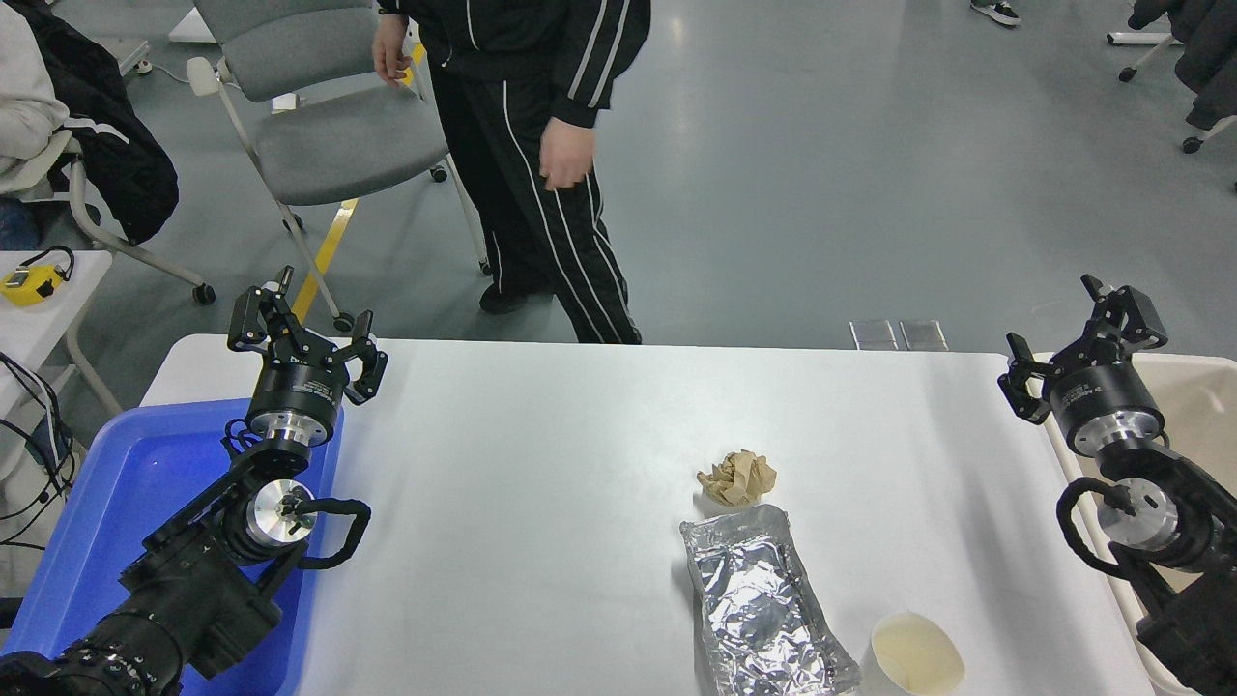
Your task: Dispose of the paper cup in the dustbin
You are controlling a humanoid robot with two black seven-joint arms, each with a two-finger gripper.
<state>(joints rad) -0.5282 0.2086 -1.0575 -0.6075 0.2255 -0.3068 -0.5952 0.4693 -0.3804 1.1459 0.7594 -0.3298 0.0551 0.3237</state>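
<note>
The paper cup (pixel 916 654) stands upright at the near edge of the white worktop (pixel 541 464), just beside the silver foil bag (pixel 763 604). A crumpled brown paper ball (pixel 738 478) lies a little farther back. The beige dustbin (pixel 1193 382) sits at the right side of the worktop, and only part of it shows.

The right pincer (pixel 1080 340) hangs over the far rim of the dustbin, wide open and holding nothing. The left pincer (pixel 302 324) is parked over the blue tub (pixel 126 483), open and empty too.

The step now is reaching for the cup. The right pincer should come back and down, with one finger on each side of the cup wall. It should squeeze softly, since a paper cup probably squashes easily. It should keep away from the foil bag, so nothing gets pushed.
</note>
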